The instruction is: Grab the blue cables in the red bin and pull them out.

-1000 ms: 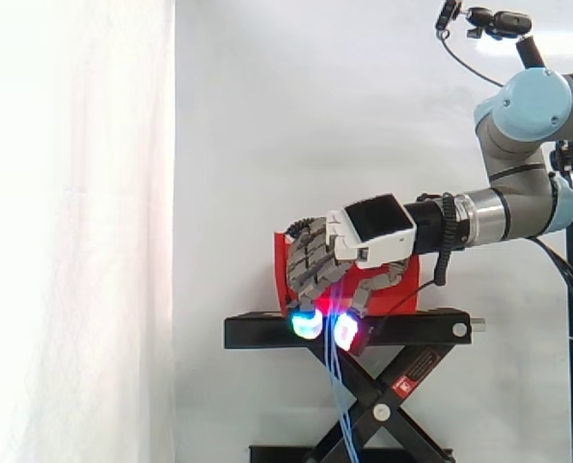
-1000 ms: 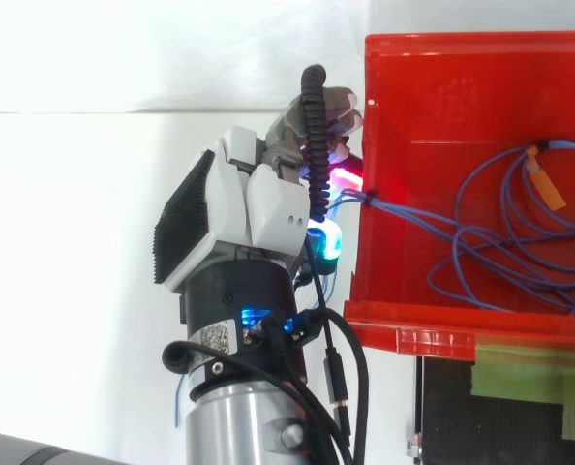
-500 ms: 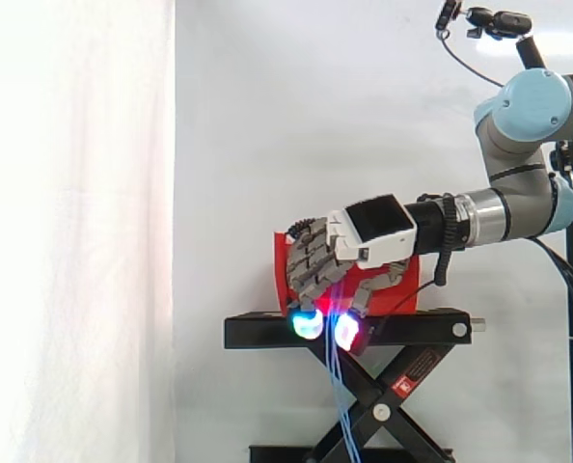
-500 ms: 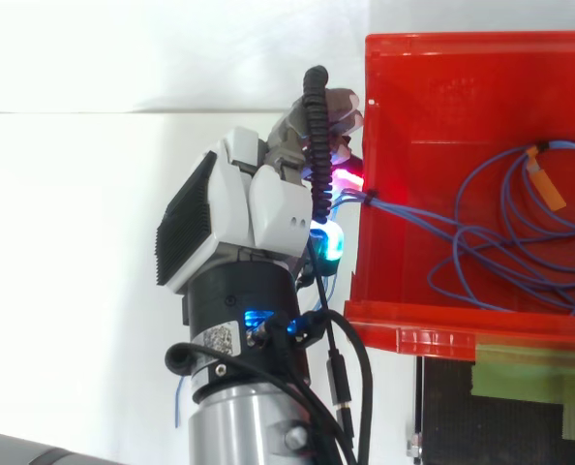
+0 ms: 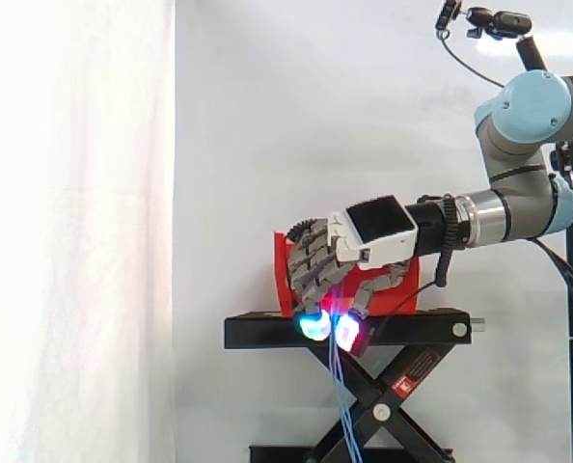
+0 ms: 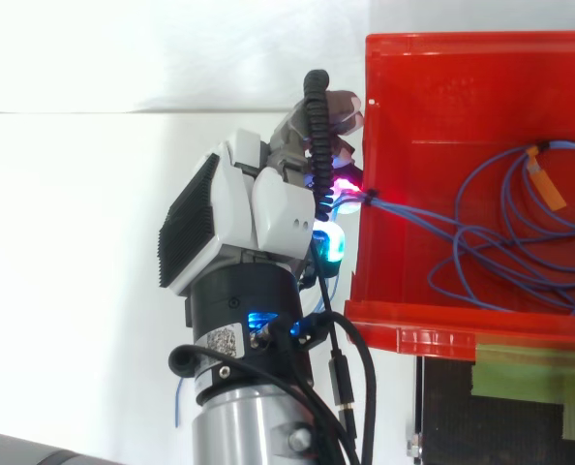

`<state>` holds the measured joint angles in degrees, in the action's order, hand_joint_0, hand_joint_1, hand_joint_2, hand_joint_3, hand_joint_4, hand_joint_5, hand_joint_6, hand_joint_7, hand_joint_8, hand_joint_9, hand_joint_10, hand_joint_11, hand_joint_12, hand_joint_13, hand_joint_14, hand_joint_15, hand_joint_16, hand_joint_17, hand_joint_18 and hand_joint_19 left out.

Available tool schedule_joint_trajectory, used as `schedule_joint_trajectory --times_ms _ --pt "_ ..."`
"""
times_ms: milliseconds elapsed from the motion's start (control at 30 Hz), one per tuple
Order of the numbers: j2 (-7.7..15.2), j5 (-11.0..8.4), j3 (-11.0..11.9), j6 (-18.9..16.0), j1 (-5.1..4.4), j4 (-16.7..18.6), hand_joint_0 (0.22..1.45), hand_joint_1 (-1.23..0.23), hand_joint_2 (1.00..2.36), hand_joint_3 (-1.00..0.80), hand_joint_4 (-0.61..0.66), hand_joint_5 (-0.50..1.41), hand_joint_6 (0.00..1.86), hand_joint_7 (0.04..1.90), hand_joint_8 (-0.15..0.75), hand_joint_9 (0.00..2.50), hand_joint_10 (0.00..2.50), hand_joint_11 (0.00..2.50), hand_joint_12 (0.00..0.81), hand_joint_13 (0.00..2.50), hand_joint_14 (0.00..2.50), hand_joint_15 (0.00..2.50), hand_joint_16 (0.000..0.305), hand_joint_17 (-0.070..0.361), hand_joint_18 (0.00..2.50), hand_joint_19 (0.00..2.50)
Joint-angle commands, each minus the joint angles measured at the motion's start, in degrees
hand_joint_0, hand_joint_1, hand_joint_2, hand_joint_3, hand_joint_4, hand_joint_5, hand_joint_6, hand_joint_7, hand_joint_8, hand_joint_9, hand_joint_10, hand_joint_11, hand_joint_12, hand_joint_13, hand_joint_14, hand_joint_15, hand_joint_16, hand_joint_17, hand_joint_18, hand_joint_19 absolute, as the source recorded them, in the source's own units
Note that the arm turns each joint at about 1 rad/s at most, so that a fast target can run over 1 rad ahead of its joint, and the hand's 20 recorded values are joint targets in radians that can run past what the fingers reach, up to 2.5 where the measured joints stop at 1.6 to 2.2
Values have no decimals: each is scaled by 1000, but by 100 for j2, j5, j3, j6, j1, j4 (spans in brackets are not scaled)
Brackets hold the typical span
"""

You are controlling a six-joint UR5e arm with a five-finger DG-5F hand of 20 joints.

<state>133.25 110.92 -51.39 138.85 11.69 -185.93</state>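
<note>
The red bin [image 6: 433, 107] stands on a black stand [image 5: 262, 331]. Inside it lie looped blue cables [image 6: 505, 247] with an orange tag [image 6: 549, 189]. A bundle of the cables runs over the bin's left rim at about mid-height and into my hand [image 6: 254, 218]. My hand [image 5: 368, 230] hangs just outside that rim, in front of the bin, its fingers curled downward round the strands. Its fingertips [image 5: 313, 325] glow cyan and magenta at the level of the stand's top. Below them the blue cables [image 5: 341, 410] dangle down past the stand.
The stand is a black scissor lift [image 5: 388, 405] before a white curtain [image 5: 74, 231]. Green tape [image 6: 529, 373] lies on the black surface below the bin. The arm [image 5: 518, 203] reaches in from the right.
My hand has shifted slightly toward the bin's wall, its glowing fingertips moving a little rightward in the side view. The cables stay in its fingers.
</note>
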Motion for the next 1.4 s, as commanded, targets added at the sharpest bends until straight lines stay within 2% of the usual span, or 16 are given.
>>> schedule_joint_trajectory --times_ms 0,533,833,867,1100,1233,1367 --pt "-1 0 -2 6 0 5 807 -896 1000 -1000 122 853 216 780 278 843 19 1105 372 777 23 701 49 109 583 604" --pt "-1 0 -11 6 0 -4 811 -895 1000 -1000 123 861 354 738 278 856 18 1107 368 787 23 707 48 108 589 603" --pt "-1 26 -64 6 -9 5 819 -882 1000 -1000 121 839 564 689 278 873 19 1116 370 801 21 703 48 107 599 603" --pt "-1 26 -64 6 -9 5 821 -878 1000 -1000 118 832 631 659 276 882 19 1124 368 800 23 703 47 107 601 600" --pt "-1 26 -73 6 -9 -4 840 -856 1000 -1000 106 834 738 629 275 887 20 1117 366 804 23 698 47 105 606 603" --pt "-10 26 -187 -3 -35 5 847 -852 1000 -1000 106 828 791 620 270 891 19 1123 367 809 23 695 46 104 608 593" --pt "-1 9 -196 -3 -53 5 869 -841 1000 -1000 106 825 848 610 271 896 20 1114 364 816 23 694 46 103 615 586"
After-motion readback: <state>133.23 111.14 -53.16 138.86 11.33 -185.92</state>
